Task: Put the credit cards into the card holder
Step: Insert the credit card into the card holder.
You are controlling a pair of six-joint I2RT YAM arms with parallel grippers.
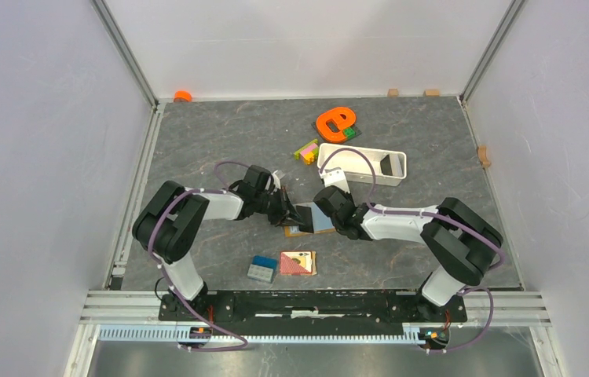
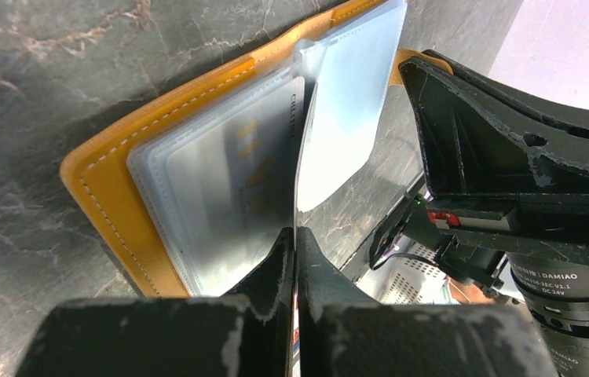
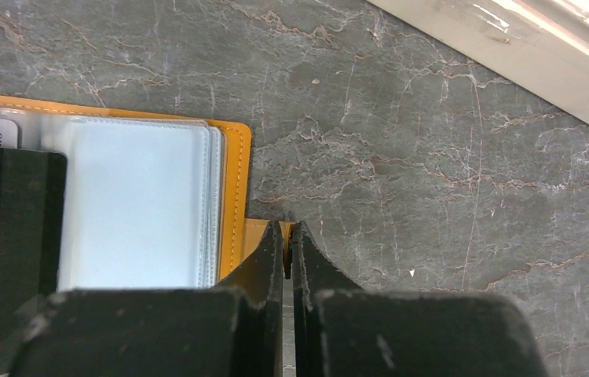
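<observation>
Left gripper: jaws pressed together on a thin sheet that stands edge-on over the spine of the open card holder. Card or clear sleeve leaf? Cannot tell from this angle.

Risks, as I judge them:
- The pinch sits at the very fingertips. A sideways pull could let the sheet slip out, or bend it if it is a card.
- If it is a card, its edge has to meet a pocket mouth. One clear leaf arches loose to the right and could catch the edge or fold under it.
- The two grippers are near each other over the holder. A large wrist turn by either could knock the other.
- The holder lies loose on the table, so a pull on the sheet could drag it or flip it shut if the right-hand hold gives.

Right gripper: fingers nearly touching, with the holder's orange clasp tab between the tips. It looks clamped on the tab, pinning that side.

One credit card, with faint gold lettering, already sits inside a left-page sleeve. The holder lies mid-table, between the two arms and just in front of the white tray.
</observation>
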